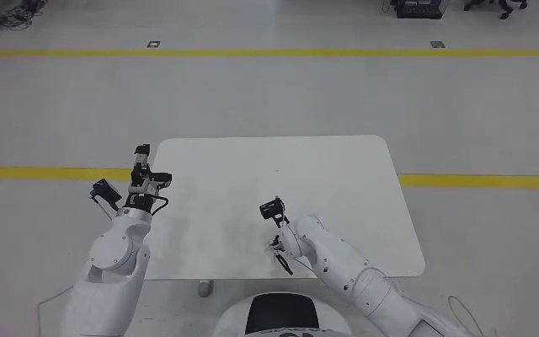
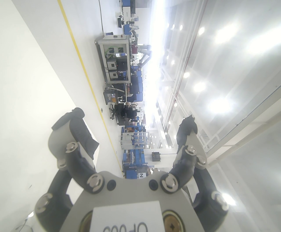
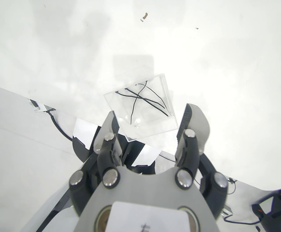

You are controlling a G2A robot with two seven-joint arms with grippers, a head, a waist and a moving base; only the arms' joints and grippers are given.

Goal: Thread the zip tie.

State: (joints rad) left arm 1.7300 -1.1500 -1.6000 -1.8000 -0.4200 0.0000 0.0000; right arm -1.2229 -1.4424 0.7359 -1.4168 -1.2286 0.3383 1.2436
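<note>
A small clear box (image 3: pixel 151 123) lies on the white table (image 3: pixel 65 55) near its front edge, with several thin black zip ties (image 3: pixel 142 98) crossing inside it. My right gripper (image 3: pixel 150 119) is down at table level at the box's near side, open, with nothing between its ribbed fingers (image 3: pixel 186 116). From above, the zip ties (image 1: pixel 282 259) show as dark strands under the right arm's wrist (image 1: pixel 290 240). My left gripper (image 2: pixel 131 125) is open and holds nothing, raised at the table's left edge (image 1: pixel 145 168) and pointing away from the tabletop.
The table (image 1: pixel 337 185) is bare white across its middle and back. Small dark specks (image 3: pixel 144 15) lie on the surface beyond the box. Cables (image 3: pixel 59 129) and parts of the robot sit past the front edge. Yellow floor lines (image 1: pixel 269 53) run behind the table.
</note>
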